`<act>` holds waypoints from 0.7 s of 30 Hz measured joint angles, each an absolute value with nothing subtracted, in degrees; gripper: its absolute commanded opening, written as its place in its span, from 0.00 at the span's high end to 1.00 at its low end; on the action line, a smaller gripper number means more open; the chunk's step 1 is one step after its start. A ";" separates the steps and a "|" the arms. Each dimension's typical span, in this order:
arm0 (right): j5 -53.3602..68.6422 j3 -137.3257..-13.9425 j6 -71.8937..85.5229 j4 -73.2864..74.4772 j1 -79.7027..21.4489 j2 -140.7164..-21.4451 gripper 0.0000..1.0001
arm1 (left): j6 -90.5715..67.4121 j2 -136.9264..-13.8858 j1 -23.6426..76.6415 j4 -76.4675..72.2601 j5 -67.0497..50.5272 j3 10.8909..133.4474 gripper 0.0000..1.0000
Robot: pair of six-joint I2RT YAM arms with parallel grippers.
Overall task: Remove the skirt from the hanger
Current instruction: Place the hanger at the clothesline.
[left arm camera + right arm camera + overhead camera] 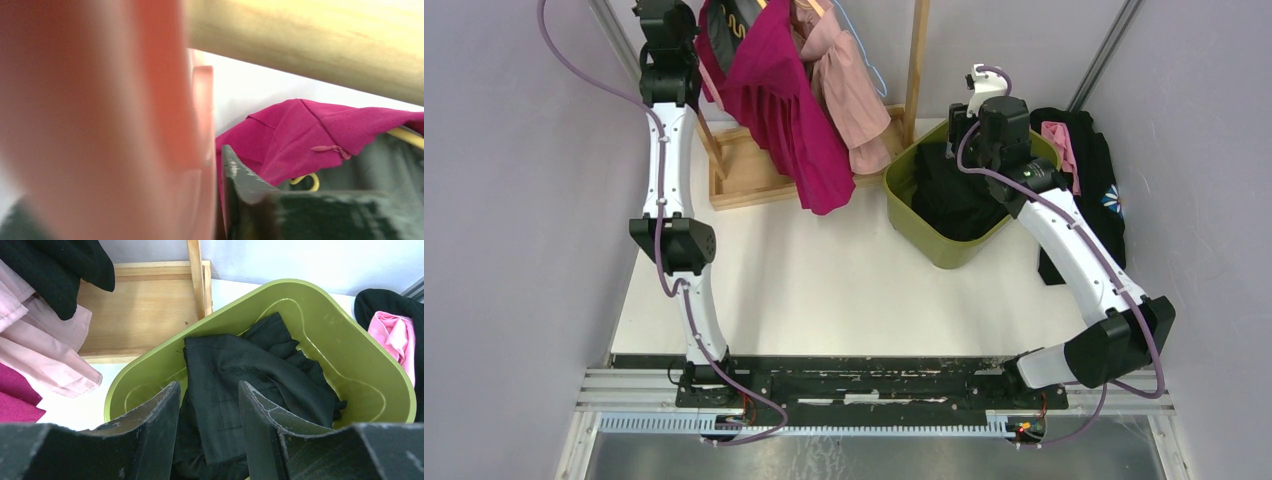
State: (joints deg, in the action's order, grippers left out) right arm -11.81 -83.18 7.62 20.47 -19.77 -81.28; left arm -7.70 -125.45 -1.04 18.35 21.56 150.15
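Note:
The magenta skirt [784, 110] hangs from the wooden rack at the back left; its waistband [300, 130] shows under the rack's rail [325, 40]. My left gripper [669, 30] is raised to the top of the skirt. A blurred fold of pink cloth fills the left wrist view, pressed against my one visible finger [240, 175]; the other finger is hidden, so the grip is unclear. A yellow hanger hook [307, 182] peeks out below the skirt. My right gripper [962, 122] [207, 390] hovers open over the green bin, holding nothing.
The green bin [924, 240] [150, 365] holds a black garment [250, 370]. A pale pink garment [854, 100] [40, 360] hangs beside the skirt. The rack's wooden base [744, 180] and post [916, 60] stand behind. Black and pink clothes [1089, 170] lie at the right wall.

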 measured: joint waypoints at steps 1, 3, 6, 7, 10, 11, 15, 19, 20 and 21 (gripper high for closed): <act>-11.81 -83.18 7.62 20.45 -19.77 -81.28 0.48 | -7.68 -125.47 -1.15 18.33 20.93 150.17 0.67; -11.79 -83.18 7.64 20.43 -19.75 -81.30 0.48 | -7.68 -125.47 -1.28 18.24 19.40 150.17 0.62; -11.53 -83.18 7.68 20.38 -19.77 -81.45 0.48 | -7.68 -125.16 -1.63 17.93 17.28 149.16 0.58; -11.40 -83.18 7.68 20.34 -19.75 -81.49 0.48 | -7.68 -125.08 -1.76 17.45 16.51 148.73 0.58; -11.09 -83.15 7.77 20.27 -19.77 -81.58 0.48 | -7.66 -124.73 -2.02 17.26 15.27 148.16 0.58; -10.98 -83.15 7.81 20.27 -19.77 -81.58 0.48 | -7.66 -124.64 -2.11 17.23 14.85 148.03 0.58; -10.96 -83.15 7.84 20.25 -19.77 -81.58 0.48 | -7.66 -123.79 -2.20 17.65 14.31 147.00 0.58; -10.52 -83.13 8.05 20.23 -19.77 -81.58 0.48 | -7.68 -121.30 -2.28 17.74 14.00 143.57 0.58; -10.48 -83.13 8.19 20.23 -19.77 -81.58 0.48 | -7.68 -120.84 -2.31 17.93 13.96 143.00 0.58; -10.35 -83.11 8.27 20.23 -19.79 -81.58 0.48 | -7.68 -120.57 -2.39 18.24 13.87 142.69 0.58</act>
